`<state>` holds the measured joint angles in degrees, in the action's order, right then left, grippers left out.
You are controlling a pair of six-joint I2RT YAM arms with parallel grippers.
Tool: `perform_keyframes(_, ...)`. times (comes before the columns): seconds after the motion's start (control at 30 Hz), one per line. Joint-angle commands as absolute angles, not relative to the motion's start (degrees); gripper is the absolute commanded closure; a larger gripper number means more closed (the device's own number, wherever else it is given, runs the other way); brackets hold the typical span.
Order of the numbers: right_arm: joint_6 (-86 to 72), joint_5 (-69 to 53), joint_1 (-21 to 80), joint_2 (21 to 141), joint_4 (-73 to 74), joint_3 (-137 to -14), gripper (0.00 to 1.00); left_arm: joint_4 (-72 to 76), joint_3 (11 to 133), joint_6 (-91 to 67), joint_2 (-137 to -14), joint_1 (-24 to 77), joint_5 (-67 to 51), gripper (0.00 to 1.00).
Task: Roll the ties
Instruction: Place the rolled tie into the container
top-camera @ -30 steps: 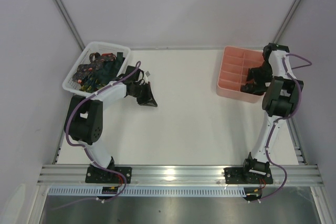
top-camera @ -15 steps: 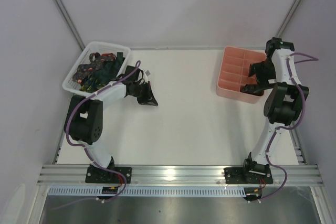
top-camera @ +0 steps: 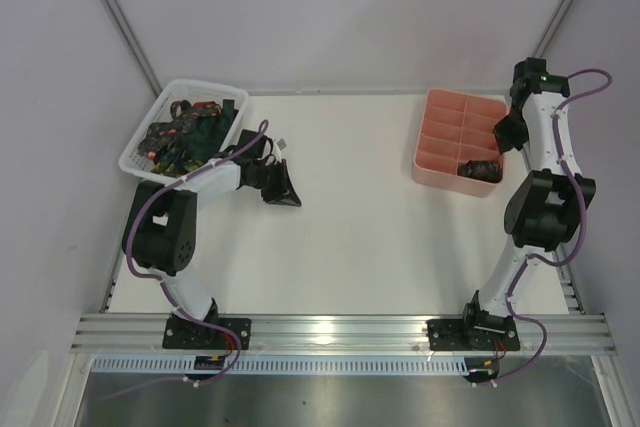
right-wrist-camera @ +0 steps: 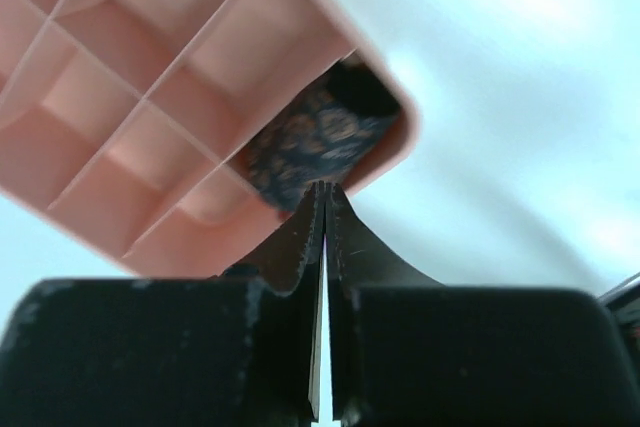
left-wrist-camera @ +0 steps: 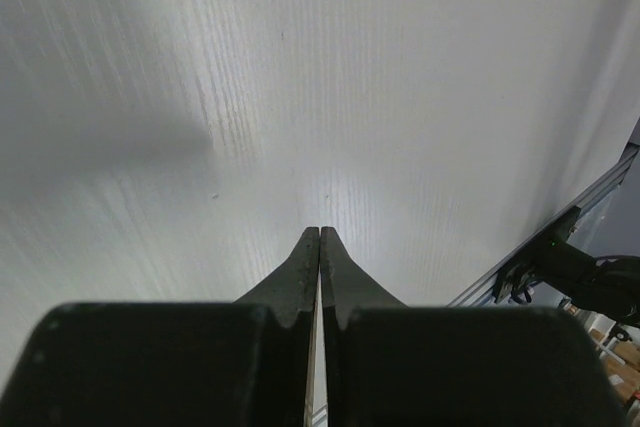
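Note:
Several dark ties (top-camera: 185, 132) lie heaped in the white lattice basket (top-camera: 150, 169) at the back left. One rolled tie (top-camera: 480, 169), dark with a fine pattern, sits in the near right corner compartment of the pink tray (top-camera: 445, 137); the right wrist view shows that rolled tie (right-wrist-camera: 310, 142) in the tray (right-wrist-camera: 150, 117) too. My right gripper (top-camera: 506, 134) hangs shut and empty above the tray's right side, its tips (right-wrist-camera: 325, 189) just short of the roll. My left gripper (top-camera: 285, 190) is shut on nothing, low over the white table (left-wrist-camera: 320, 97), right of the basket.
The tray's other compartments (right-wrist-camera: 110, 137) hold nothing. Grey walls close in the back and sides. An aluminium rail (top-camera: 340, 329) runs along the near edge, and its corner (left-wrist-camera: 560, 237) shows in the left wrist view.
My right arm has risen and drawn back from the tray, its jaws have gone from open to shut, and the rolled tie stays in the corner compartment. The left arm has barely moved.

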<state>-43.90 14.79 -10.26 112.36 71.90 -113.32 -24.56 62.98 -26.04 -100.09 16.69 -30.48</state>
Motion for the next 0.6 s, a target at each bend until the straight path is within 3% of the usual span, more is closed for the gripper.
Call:
perform_keyframes(0.0,-32.1,20.1,-12.7,107.7,66.0,-109.6,1.0,-22.7,61.9,-26.5,-97.8,16.2,-32.4,0.96)
perform_keyframes(0.27,-25.9,19.4,-13.5,109.2,60.3,-102.5,1.0,-23.0,62.1,-26.1,-96.7,16.2,-33.0,0.85)
perform_keyframes(0.57,-20.5,14.2,-13.5,111.0,53.2,-99.5,1.0,-25.0,63.8,-25.3,-96.3,16.2,-31.9,0.85)
